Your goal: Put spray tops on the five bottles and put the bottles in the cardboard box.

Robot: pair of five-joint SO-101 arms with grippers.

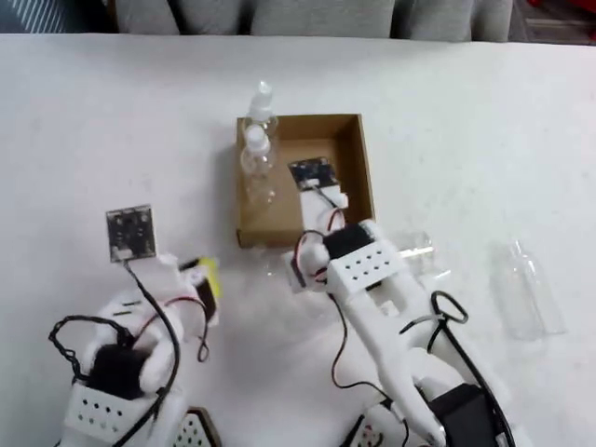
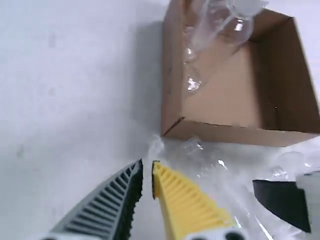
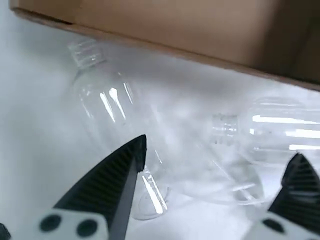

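- White table (image 1: 112, 112) carries the whole job; chairs stand behind it at 12 o'clock.
- Right pincer (image 3: 220, 150) is spread wide and empty, hanging over two topless bottles that lie on the table.
- Neck bottle (image 3: 107, 110) lies under one jaw, its threaded mouth toward the box; second bottle (image 3: 280, 130) lies beside it by the other jaw.
- Box (image 1: 358, 168) sits just past them, at the pincer's 12 o'clock.
- Topped bottles (image 1: 257, 158) stand at the box's 10 o'clock corner; one is inside, the other I cannot place.
- Far bottle (image 1: 526, 289) lies well apart, at the box's 4 o'clock.
- Left pincer (image 2: 147, 167) is closed on nothing, at the box's 8 o'clock.
- Step in hand, as I judge it: picking up a topless bottle.
- Next move calls for centring the jaws on one body, then squeezing gently, since it may roll.
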